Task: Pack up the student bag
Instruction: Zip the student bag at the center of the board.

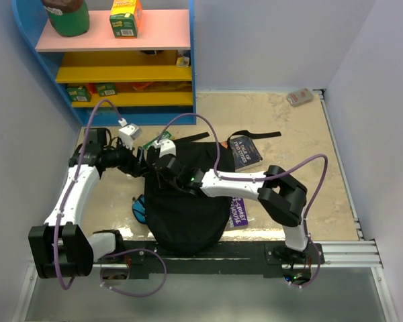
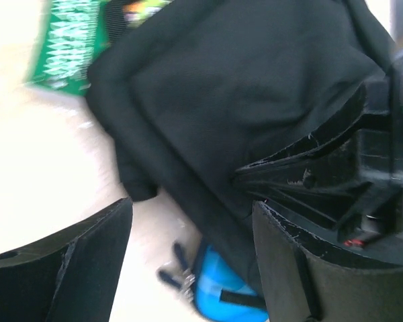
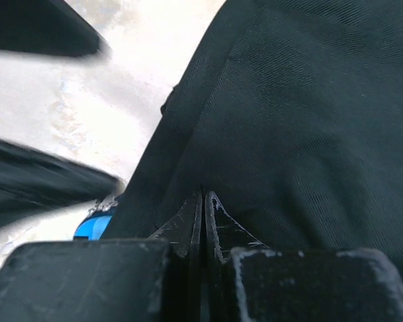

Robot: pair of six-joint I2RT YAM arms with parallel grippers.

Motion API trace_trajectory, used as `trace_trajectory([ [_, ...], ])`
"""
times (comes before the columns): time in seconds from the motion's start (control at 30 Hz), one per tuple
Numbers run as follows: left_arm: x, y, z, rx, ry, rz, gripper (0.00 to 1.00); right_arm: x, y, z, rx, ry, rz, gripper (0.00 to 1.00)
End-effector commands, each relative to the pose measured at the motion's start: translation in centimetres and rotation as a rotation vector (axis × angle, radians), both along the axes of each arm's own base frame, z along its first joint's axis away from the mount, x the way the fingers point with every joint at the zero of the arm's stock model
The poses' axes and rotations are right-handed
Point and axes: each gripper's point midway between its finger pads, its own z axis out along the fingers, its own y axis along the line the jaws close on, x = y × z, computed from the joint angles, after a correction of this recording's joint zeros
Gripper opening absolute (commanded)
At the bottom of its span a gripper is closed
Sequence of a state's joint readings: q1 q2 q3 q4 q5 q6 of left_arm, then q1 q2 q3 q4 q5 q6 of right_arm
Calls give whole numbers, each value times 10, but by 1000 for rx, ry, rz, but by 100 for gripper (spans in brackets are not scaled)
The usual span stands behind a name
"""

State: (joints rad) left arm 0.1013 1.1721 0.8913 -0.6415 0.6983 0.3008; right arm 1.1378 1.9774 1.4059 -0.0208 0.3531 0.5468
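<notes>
**Packing is hardly begun**

The student bag (image 1: 185, 201), of black, soft woven cloth, is lying slumped in the middle of the worktop (image 1: 289, 127), near the arms. The right pincer (image 3: 203, 196) is clenched at a fold of its cloth. The left pincer (image 2: 188, 221) is standing released beside its edge. A flat purple book (image 1: 245, 153), a green book (image 1: 158, 142) and a blue pencil case (image 1: 140, 209) are lying outside, so most work seems left.

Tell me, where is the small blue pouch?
In the top view, the blue pencil case lies against the left edge of the black backpack, near the left arm.
</notes>
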Motion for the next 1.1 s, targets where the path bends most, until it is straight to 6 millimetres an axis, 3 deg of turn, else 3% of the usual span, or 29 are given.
trace_trajectory([
  [0.0,-2,-34,-3,-9,-29,-63,76,11,-14,57,120,-78,-94,0],
  [0.07,-3,-37,-8,-16,-16,-54,75,10,-22,60,165,-86,-131,0],
  [0.1,0,-38,-9,-27,-6,-36,75,9,-27,72,205,-99,-148,0],
  [0.17,1,-37,-14,-31,9,-21,74,7,-34,68,237,-90,-167,0],
  [0.47,8,-49,-14,-123,91,5,74,-5,-31,55,256,-56,-169,0],
  [0.73,12,-52,-35,-142,188,11,70,-7,-28,57,281,-51,-171,0],
  [0.77,12,-51,-38,-135,184,10,66,-7,-28,58,286,-49,-171,0],
  [0.87,14,-47,-45,-109,163,24,18,-8,-28,55,282,-45,-169,0],
  [0.97,13,-45,-48,-99,178,29,0,-8,-30,53,270,-44,-172,0],
  [1.07,14,-44,-42,-96,158,29,0,-8,-35,49,243,-44,-181,0],
])
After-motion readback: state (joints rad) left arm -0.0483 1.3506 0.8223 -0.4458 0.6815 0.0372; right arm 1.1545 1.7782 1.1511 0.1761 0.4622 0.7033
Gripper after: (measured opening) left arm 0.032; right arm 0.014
